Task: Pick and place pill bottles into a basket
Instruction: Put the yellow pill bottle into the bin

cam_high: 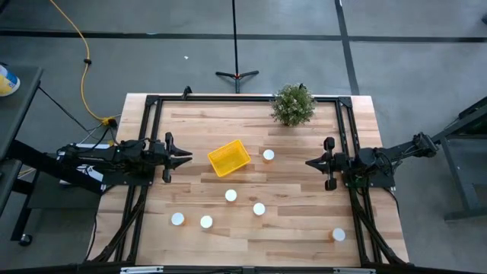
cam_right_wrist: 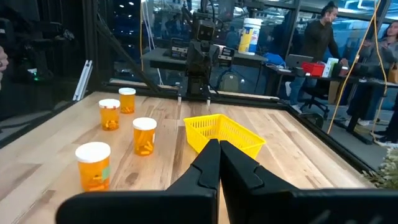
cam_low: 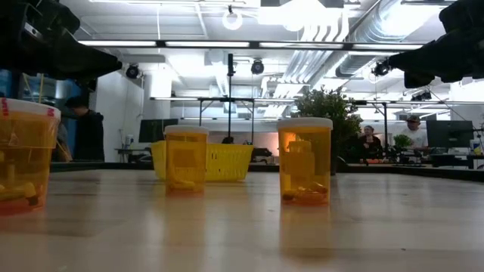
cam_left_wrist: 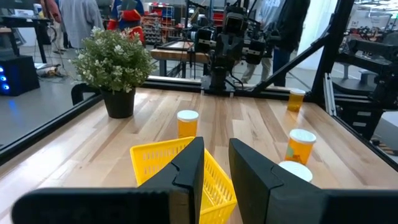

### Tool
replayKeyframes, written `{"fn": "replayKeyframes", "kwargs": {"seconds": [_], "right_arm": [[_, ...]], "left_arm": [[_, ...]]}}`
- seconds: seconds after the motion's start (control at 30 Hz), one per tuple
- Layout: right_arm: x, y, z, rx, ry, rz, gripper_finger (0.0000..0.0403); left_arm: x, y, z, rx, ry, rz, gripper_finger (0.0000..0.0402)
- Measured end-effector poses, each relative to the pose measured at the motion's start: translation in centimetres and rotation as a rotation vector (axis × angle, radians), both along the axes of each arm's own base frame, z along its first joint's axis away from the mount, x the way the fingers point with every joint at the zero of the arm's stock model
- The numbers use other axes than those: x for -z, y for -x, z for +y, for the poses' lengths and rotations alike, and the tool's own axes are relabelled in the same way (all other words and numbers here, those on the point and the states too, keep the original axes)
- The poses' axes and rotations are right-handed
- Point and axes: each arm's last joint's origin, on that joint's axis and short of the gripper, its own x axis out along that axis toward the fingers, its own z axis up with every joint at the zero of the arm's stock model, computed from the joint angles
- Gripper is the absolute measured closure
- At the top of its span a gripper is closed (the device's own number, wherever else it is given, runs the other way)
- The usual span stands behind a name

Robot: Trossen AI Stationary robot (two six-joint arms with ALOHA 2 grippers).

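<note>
The yellow basket rests on its base a little left of the table's middle. Several orange pill bottles with white caps stand upright on the wood: one just right of the basket, two nearer the front, two at the front left, one at the front right. My left gripper hovers level just left of the basket, slightly open with nothing between its fingers. My right gripper hovers level at the right side, shut, pointing toward the basket.
A green potted plant stands at the far edge, right of centre. Black frame rails run along the table's left, right and far sides. A pill bottle stands between the basket and my right gripper. People stand in the room beyond.
</note>
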Motion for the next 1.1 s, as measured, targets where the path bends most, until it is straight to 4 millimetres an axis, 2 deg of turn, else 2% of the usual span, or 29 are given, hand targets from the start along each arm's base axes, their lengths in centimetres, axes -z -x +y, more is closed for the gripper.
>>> {"fn": "replayKeyframes", "kwargs": {"seconds": [0.23,0.37,0.47,0.57,0.7,0.8,0.93,1.1], "right_arm": [[-1.5,0.1,0.0,-0.006,-0.023,-0.155,0.0402],[-1.6,0.1,-0.1,0.009,-0.066,-0.161,0.0402],[-1.4,-0.1,-0.3,0.099,-0.106,-0.139,0.0390],[-1.4,-0.3,-0.4,0.175,-0.129,-0.144,0.0347],[-1.8,-0.7,-0.2,0.145,-0.088,-0.165,0.0253],[-2.1,-1.1,0.0,0.099,-0.122,-0.199,0.0180],[-4.0,-2.2,0.4,0.102,-0.165,-0.165,0.0125],[-7.3,-4.8,1.1,0.119,-0.091,-0.006,0.0118]], "left_arm": [[-0.2,0.0,0.0,-0.001,0.001,-0.019,0.0291],[-0.4,0.0,0.0,-0.004,0.002,-0.043,0.0291],[-1.1,0.0,0.0,0.006,-0.011,-0.112,0.0275],[-1.4,-0.1,-0.1,0.024,-0.040,-0.139,0.0228],[-2.0,-0.2,-0.1,0.019,-0.037,-0.191,0.0144],[-2.6,-0.2,-0.2,0.064,-0.013,-0.210,0.0098],[-3.8,-0.3,-0.4,0.136,0.000,-0.208,0.0078],[-4.4,-1.0,-0.4,0.120,-0.024,-0.156,0.0093]]}}
